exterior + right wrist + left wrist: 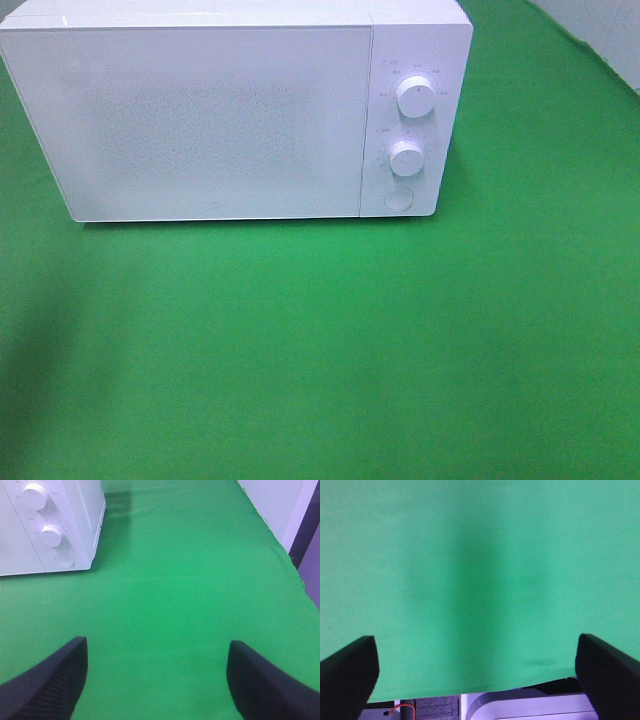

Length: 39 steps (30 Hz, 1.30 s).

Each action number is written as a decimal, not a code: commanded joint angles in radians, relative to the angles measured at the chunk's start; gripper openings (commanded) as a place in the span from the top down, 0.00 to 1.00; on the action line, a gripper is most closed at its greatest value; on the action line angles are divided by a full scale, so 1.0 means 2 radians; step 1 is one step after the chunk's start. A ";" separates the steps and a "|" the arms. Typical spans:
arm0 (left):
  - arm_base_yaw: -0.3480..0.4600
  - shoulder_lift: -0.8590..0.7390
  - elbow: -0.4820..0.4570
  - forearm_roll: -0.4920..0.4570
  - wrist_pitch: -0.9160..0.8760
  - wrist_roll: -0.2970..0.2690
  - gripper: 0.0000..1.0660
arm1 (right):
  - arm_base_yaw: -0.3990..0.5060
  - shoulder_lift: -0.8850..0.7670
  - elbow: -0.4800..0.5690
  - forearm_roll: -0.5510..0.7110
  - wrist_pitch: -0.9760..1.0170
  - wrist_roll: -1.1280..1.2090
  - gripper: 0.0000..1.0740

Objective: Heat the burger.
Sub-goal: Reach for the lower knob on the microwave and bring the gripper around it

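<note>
Microwave point(236, 108): white; door point(200, 135) with fine grey dot mesh; knobs point(415, 97) white. Cloth point(320, 350): plain bright green. Left gripper point(475, 644) and right gripper point(157, 644): black.

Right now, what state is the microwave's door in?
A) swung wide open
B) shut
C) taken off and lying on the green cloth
B: the white door lies flush across the front of the microwave, right beside the two knobs, and none of the inside shows.
</note>
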 commanded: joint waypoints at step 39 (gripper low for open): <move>0.001 -0.613 0.173 -0.001 0.011 0.004 0.06 | -0.003 -0.013 0.001 -0.002 -0.007 0.004 0.31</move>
